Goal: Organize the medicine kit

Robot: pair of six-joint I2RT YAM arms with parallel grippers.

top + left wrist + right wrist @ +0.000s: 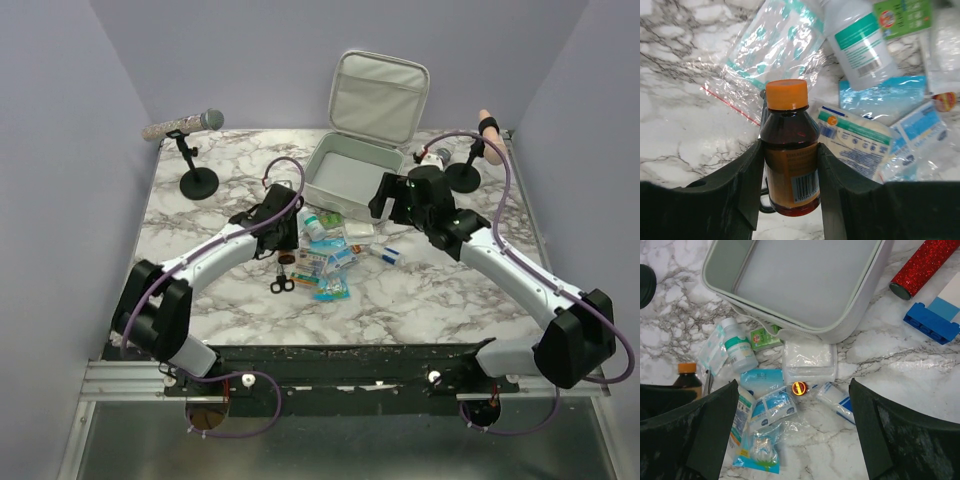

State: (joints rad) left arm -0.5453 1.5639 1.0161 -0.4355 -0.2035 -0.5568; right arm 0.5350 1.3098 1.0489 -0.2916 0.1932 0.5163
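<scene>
Medicine kit (350, 178) open at back centre of table (190, 225), lid (380, 95) upright, tray empty. Likely light with a semi-stiff shell, so grip a side wall. Left gripper (790, 150) fingers clamp brown bottle (788, 125) near its front. Right gripper (792, 405) spread wide over loose packets (772, 407).

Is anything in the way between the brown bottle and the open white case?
On the table, yes: a white bottle and packets lie between the brown bottle and the medicine kit. Lifted over them, nothing visible blocks the open kit.
</scene>
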